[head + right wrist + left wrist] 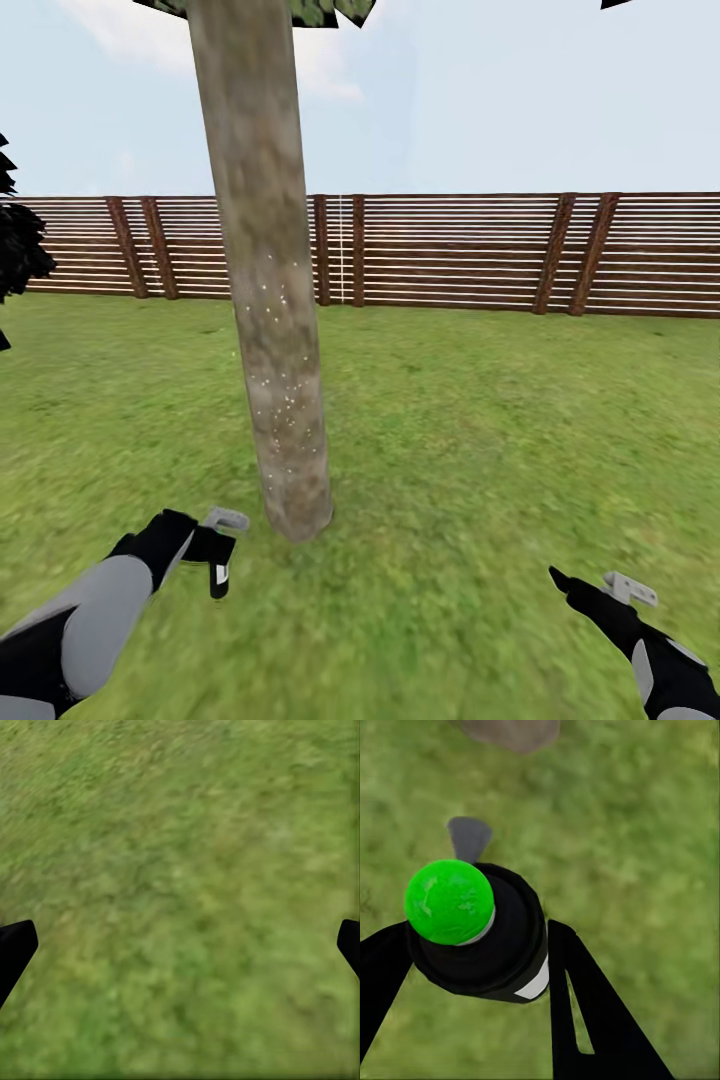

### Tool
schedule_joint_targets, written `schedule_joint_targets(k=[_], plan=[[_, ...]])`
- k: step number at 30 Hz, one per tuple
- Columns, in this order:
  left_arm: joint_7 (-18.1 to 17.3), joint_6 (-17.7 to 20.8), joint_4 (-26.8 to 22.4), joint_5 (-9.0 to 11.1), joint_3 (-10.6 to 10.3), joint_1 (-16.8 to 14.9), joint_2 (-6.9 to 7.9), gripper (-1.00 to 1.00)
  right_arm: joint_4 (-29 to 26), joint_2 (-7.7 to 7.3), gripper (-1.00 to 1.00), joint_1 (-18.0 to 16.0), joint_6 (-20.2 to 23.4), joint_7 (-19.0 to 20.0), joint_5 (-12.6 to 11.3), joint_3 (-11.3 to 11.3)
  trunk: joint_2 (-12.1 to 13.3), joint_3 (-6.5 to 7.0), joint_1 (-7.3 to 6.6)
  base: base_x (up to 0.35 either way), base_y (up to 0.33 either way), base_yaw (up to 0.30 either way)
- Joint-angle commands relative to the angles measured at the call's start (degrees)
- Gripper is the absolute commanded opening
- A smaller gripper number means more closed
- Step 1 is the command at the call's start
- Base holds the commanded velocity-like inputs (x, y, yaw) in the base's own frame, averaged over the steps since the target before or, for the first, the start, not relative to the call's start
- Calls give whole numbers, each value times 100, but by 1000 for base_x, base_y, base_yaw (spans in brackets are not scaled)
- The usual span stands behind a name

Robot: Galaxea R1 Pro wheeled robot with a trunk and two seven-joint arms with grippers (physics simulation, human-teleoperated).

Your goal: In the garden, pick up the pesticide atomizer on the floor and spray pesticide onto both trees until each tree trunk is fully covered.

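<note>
Head view first: the tree trunk (272, 300) is rising from the lawn (480, 420) just ahead, leaning slightly, with small white specks dotting its lower bark and a few green leaves (320, 10) showing at its top. A brown slat fence (470, 250) is running across the far side of the garden, and a dark leafy tree (15, 245) is poking in at the left edge. The left gripper (217, 560) is hanging low, near the trunk's base and to its left, pinching the pesticide atomizer (219, 575) (dark, with a white patch). The right gripper (570, 585) is hovering over grass, well apart from the trunk.

Left wrist view: the black fingers (585, 1012) are clamping the atomizer's dark body (499, 945) on both sides; its green cap (449, 901) is facing the camera.

Right wrist view: the fingertips (15, 945) are standing spread wide over bare grass (180, 892).
</note>
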Motion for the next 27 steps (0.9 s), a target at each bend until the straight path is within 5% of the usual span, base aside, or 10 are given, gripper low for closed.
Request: schedule_joint_targets(k=[1,3,6,12,15,18,21,24,27], plan=[[-37,54,-260,-1,0,0,1,-100,0,0,100,0,0,0,1,0,0,-1,0,-10,0,0],[-362,345,-913,-7,-9,-4,2,-100,0,0,100,0,0,-3,1,0,0,-1,0,-4,0,0],[-1423,953,-1807,-57,-82,-36,7,-100,0,-2,100,0,0,-2,1,0,0,-1,0,0,0,0],[-2991,1756,-3405,-506,-750,-78,27,-100,0,-2,100,0,0,-6,1,0,0,-1,0,0,0,0],[-3897,1810,-3766,-1128,-834,-190,28,-100,0,-2,100,0,0,-6,1,0,0,-1,0,0,0,0],[-5283,1820,-4076,-2455,-857,-461,14,-100,0,-2,100,0,0,-5,1,0,0,-1,0,0,0,0],[-6202,1821,-4168,-3452,-861,-826,10,-100,0,-2,100,0,0,-7,1,0,0,-1,0,0,0,0],[-6437,1821,-4234,-3978,-862,-1217,-3,-100,0,-2,100,0,0,-8,1,0,0,-1,0,0,0,0],[-6437,1821,-4228,-4077,-862,-1600,-13,-100,0,-2,100,0,0,-8,1,0,0,-1,0,0,0,0]])
